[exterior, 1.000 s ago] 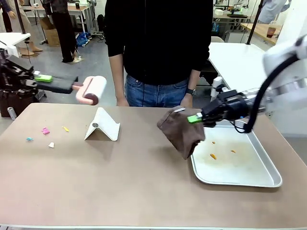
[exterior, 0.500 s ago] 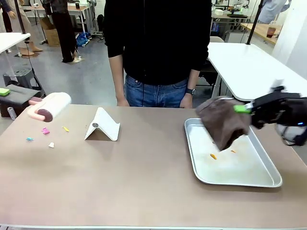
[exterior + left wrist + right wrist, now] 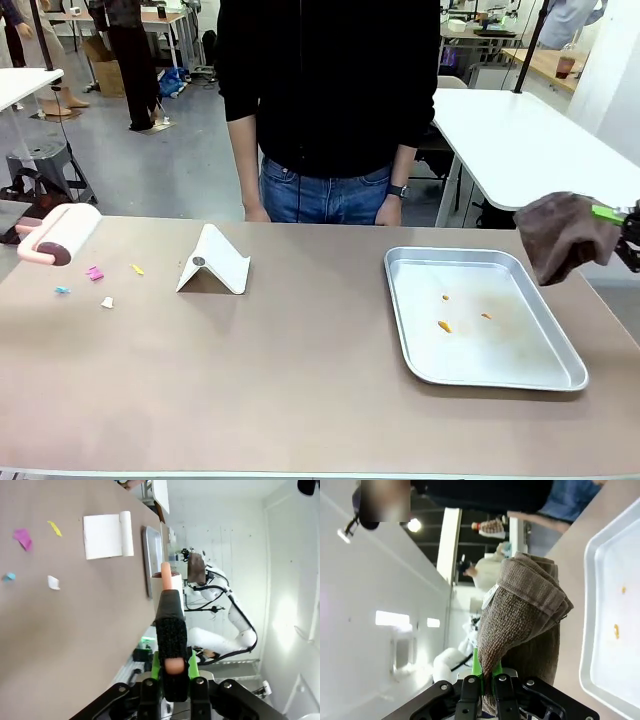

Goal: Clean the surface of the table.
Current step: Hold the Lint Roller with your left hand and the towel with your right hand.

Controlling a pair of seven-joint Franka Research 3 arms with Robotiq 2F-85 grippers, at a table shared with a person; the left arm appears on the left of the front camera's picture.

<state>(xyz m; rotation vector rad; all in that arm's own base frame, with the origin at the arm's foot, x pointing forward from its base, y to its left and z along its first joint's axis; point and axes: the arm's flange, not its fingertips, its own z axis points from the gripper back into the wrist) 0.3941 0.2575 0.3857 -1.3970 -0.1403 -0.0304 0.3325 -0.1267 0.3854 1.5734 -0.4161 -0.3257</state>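
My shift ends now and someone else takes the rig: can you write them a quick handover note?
Left gripper: shut on the lint roller, held at the left end of the table.
Right gripper: shut on the brown cloth, hanging past the table's right edge.
Done: a few orange bits lie in the tray.
To do: coloured scraps lie on the table near the roller, left of the white stand.

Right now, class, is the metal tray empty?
Not quite: the tray holds three small orange scraps; nothing else lies in it.
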